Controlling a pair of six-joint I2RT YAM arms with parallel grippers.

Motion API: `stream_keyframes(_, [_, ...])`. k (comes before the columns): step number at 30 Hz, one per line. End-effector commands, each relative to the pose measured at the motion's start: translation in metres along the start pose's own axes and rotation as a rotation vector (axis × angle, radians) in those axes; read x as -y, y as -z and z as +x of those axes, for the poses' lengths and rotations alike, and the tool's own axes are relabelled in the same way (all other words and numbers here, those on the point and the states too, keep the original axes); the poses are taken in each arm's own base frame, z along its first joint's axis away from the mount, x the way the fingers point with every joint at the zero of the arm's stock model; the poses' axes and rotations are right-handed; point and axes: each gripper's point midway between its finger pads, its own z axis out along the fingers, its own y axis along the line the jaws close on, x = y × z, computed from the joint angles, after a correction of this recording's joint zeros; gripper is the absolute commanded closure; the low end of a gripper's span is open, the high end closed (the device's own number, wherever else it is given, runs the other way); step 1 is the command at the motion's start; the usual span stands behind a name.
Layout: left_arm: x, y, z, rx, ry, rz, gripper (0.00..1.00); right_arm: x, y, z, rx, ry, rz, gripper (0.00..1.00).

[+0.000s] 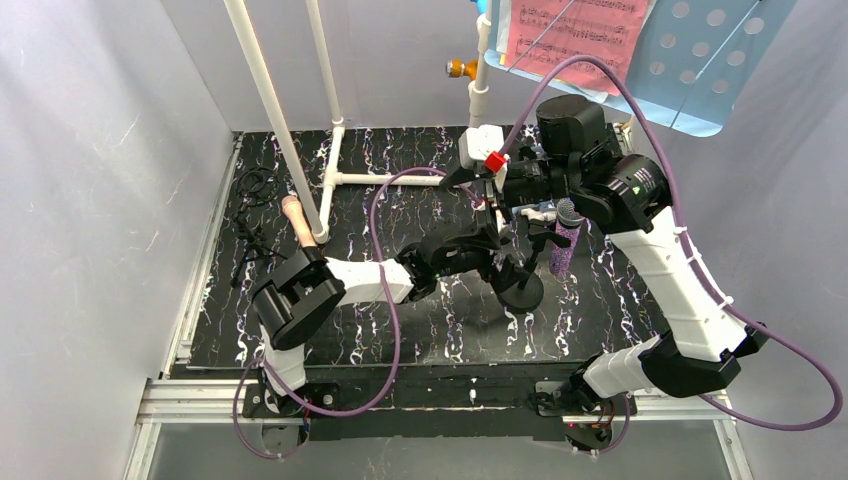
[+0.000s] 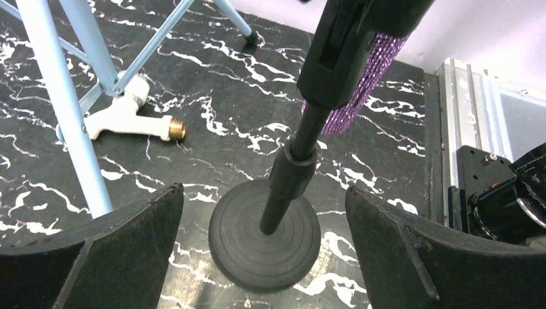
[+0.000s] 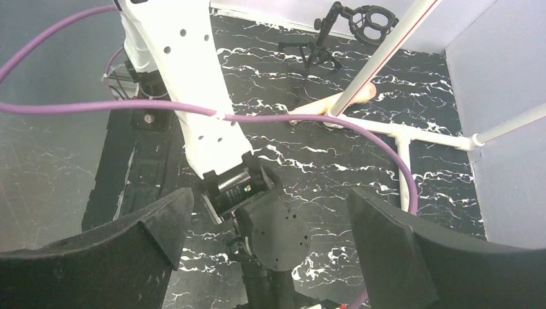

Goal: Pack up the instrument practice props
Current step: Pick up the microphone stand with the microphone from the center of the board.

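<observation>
Count, top view:
- Two microphones. The pink microphone (image 1: 293, 220) lies flat on the mat (image 1: 420, 330), left of centre, touching the foot of the white pipe frame (image 1: 275, 110). The purple microphone (image 1: 562, 245) stands head up in the clip of the round-base mount (image 1: 520, 290), mid-mat.
- Two black mounts. One is that round-base one; the tripod mount (image 1: 252, 215) sits at the mat's left edge, just beside the pink microphone.
- One music rack (image 1: 720, 60), light blue and perforated, overhanging the back right corner.
- One pink page (image 1: 575, 30) on the rack. Its top is cut off by the frame.

Your grippers:
- The left gripper (image 2: 264, 193) is spread wide and holds nothing. Its fingers (image 2: 109, 251) flank the round base, clear of the pole. The glittery microphone body hangs above, between them.
- The right gripper (image 3: 270, 193) is also spread wide and empty. It hangs over the left arm's wrist, and nothing sits between its pads.

Edges and room:
- Grey walls (image 1: 100, 150) close the left, back and right sides. A metal rail (image 1: 200, 400) runs along the near edge.
- The two arms crowd each other at mid-mat.
- A purple cable (image 3: 64, 108) is slung across the right wrist view, above the left arm.
- The rack's blue legs and a white fitting (image 2: 135, 119) with a brass end stand near the round base, on the left of the left wrist view.
- Bare mat lies along the near edge, and also right of the round base.
</observation>
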Motion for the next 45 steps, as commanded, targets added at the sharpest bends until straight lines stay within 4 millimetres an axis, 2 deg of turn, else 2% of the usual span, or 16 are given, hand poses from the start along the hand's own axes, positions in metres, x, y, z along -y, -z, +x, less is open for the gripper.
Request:
stream_keyframes(1, [0.008, -0.014, -0.048, 0.180, -0.018, 0.049, 0.07, -0.007, 0.005, -0.004, 0.019, 0.016, -0.019, 0.02])
stream_keyframes(11, [0.021, -0.039, -0.047, 0.193, 0.043, 0.140, 0.27, -0.006, 0.005, 0.000, 0.020, 0.001, -0.027, 0.02])
stream_keyframes(19, [0.030, -0.045, -0.047, 0.199, 0.064, 0.195, 0.46, -0.007, 0.005, 0.003, 0.022, -0.009, -0.035, 0.02])
stream_keyframes(22, [0.034, -0.044, -0.050, 0.203, 0.063, 0.214, 0.61, -0.007, 0.005, 0.004, 0.022, -0.012, -0.038, 0.02])
stream_keyframes(26, [0.037, -0.040, -0.055, 0.208, 0.064, 0.220, 0.93, -0.007, 0.004, 0.006, 0.020, -0.018, -0.041, 0.02])
stream_keyframes(27, [0.037, -0.037, -0.056, 0.210, 0.061, 0.217, 1.00, -0.007, 0.004, 0.007, 0.020, -0.018, -0.043, 0.02])
stream_keyframes(33, [0.045, -0.013, -0.071, 0.236, 0.031, 0.194, 1.00, -0.008, 0.005, 0.009, 0.016, -0.024, -0.050, 0.02])
stream_keyframes(35, [0.052, 0.001, -0.084, 0.259, 0.007, 0.188, 1.00, -0.012, 0.006, 0.007, 0.021, -0.018, -0.065, 0.01])
stream_keyframes(38, [0.058, 0.021, -0.090, 0.256, -0.019, 0.165, 1.00, -0.017, 0.010, 0.003, 0.031, -0.011, -0.084, 0.02])
stream_keyframes(41, [0.061, 0.046, -0.084, 0.230, -0.030, 0.132, 1.00, -0.022, 0.014, -0.003, 0.047, -0.010, -0.105, 0.02])
stream_keyframes(45, [0.057, 0.083, -0.072, 0.183, -0.044, 0.065, 1.00, -0.034, 0.025, -0.021, 0.092, 0.005, -0.156, 0.02])
